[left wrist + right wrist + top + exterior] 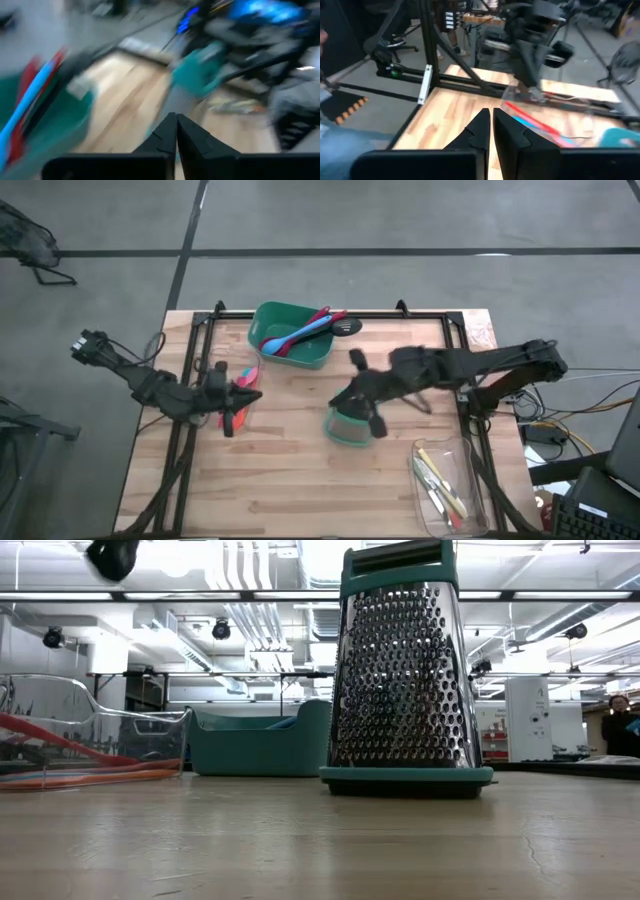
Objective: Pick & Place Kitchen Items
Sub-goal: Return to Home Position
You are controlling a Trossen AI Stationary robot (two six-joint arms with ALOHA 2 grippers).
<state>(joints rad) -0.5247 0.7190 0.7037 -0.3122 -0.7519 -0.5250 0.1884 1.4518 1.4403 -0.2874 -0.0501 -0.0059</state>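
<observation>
Left wrist view: motion blur smears nearly everything except the left claw point(176, 122), whose two dark, wedge-shaped fingers meet at their tips. Only streaks show of the blue spoon point(30, 107) and the green tub point(55, 125).

Right wrist view: the right claw point(490, 117) is pressed together, with only a hairline seam between its fingers. Beyond it, the other arm partly hides a clear tray point(580, 112), where a red spatula point(527, 117) lies slantwise.

High view: that glossy, thin-walled tray sits directly under the left claw, and its contents are mostly covered. The tub stands just beyond the left claw and holds the blue spoon, red spoons point(325, 316) and a black slotted spoon point(346, 327) whose head overhangs the rim. The right claw hovers above a box grater point(348, 430) and masks part of it. A second clear tray point(470, 455), well apart from the right claw near the corner of the wooden desk point(290, 470), holds pale-handled tools point(440, 485), too small to tell apart.

Low view: the grater shows perforated metal walls in a teal frame, with its handle cut off.
</observation>
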